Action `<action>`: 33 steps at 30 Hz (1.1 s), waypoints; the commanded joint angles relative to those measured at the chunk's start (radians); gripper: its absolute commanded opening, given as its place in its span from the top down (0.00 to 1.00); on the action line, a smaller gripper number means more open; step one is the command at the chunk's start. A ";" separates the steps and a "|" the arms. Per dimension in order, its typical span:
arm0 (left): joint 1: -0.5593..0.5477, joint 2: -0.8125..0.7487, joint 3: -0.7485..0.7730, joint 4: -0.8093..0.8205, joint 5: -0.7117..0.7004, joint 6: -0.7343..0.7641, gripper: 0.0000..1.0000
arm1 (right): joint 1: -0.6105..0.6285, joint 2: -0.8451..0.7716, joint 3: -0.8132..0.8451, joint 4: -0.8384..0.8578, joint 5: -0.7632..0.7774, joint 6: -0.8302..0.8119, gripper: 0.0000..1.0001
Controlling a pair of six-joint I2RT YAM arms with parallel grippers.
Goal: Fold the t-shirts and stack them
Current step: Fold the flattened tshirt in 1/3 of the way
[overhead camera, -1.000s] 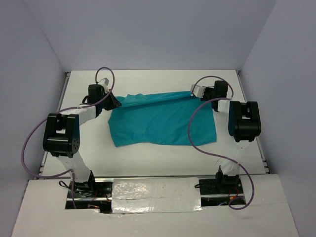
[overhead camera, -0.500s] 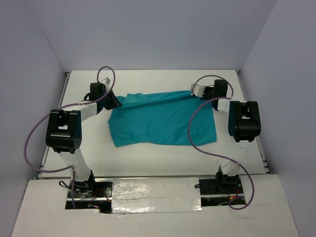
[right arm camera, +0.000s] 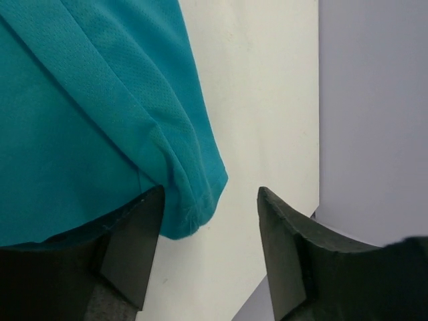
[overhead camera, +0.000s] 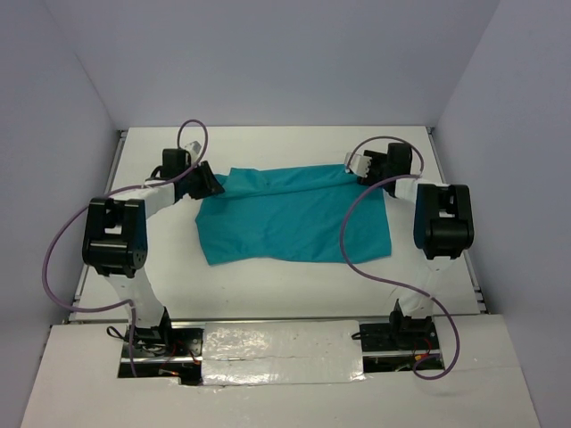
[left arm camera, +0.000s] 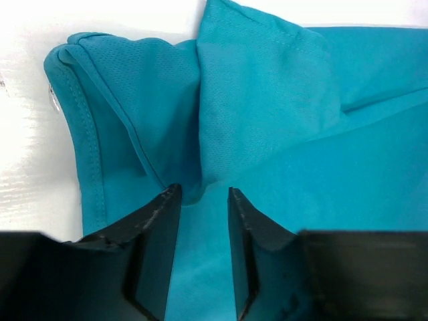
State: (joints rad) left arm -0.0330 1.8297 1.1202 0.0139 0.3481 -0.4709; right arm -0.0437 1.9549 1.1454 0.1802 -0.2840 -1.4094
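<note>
One teal t-shirt (overhead camera: 294,218) lies spread on the white table (overhead camera: 268,285), its far edge folded over into a ridge. My left gripper (overhead camera: 212,184) sits at the shirt's far left corner. In the left wrist view this gripper (left arm camera: 204,194) stands open over bunched teal cloth (left arm camera: 267,120), and the fingers (left arm camera: 157,227) do not pinch it. My right gripper (overhead camera: 357,166) is at the shirt's far right corner. In the right wrist view that gripper (right arm camera: 210,194) is wide open, and the hemmed shirt corner (right arm camera: 194,200) rests on the table beside its left finger.
Grey walls (overhead camera: 268,62) close in the table on three sides, and the right wall (right arm camera: 374,100) stands near my right gripper. Purple cables (overhead camera: 357,241) loop from both arms, the right one hanging over the shirt. A strip of silver tape (overhead camera: 281,343) lies between the arm bases.
Both grippers have gone from shut on the shirt's far corners to open, letting the cloth go. The arms have barely moved, and the shirt's far edge has settled.
</note>
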 commanded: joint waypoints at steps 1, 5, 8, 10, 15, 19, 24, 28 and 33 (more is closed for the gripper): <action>0.011 -0.079 0.000 0.012 0.031 0.006 0.53 | -0.016 -0.138 0.004 -0.060 -0.064 0.021 0.34; 0.025 -0.147 -0.007 0.015 0.026 -0.005 0.52 | -0.039 -0.218 0.007 -0.160 -0.130 0.044 0.31; 0.031 -0.210 -0.008 0.014 0.031 -0.020 0.47 | -0.070 -0.255 0.085 -0.342 -0.226 0.093 0.30; 0.074 -0.265 -0.025 0.020 0.037 -0.043 0.36 | -0.108 -0.251 0.209 -0.566 -0.292 0.112 0.30; 0.114 -0.386 -0.080 -0.026 0.019 -0.135 0.27 | -0.117 -0.217 0.412 -1.103 -0.494 0.029 0.01; 0.124 -0.443 -0.112 -0.190 0.008 -0.198 0.26 | -0.082 -0.390 0.182 -1.051 -0.515 0.264 0.00; 0.125 -0.551 -0.203 -0.368 -0.023 -0.227 0.12 | -0.064 -0.545 0.013 -0.970 -0.400 0.539 0.01; 0.124 -0.648 -0.256 -0.494 -0.054 -0.248 0.24 | -0.065 -0.628 -0.047 -1.038 -0.258 0.711 0.06; 0.122 -0.756 -0.388 -0.562 -0.054 -0.242 0.49 | -0.067 -0.709 -0.173 -1.073 -0.178 0.704 0.14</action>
State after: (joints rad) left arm 0.0910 1.1137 0.7860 -0.4610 0.3000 -0.7017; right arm -0.1055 1.2949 1.0279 -0.8349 -0.5434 -0.7719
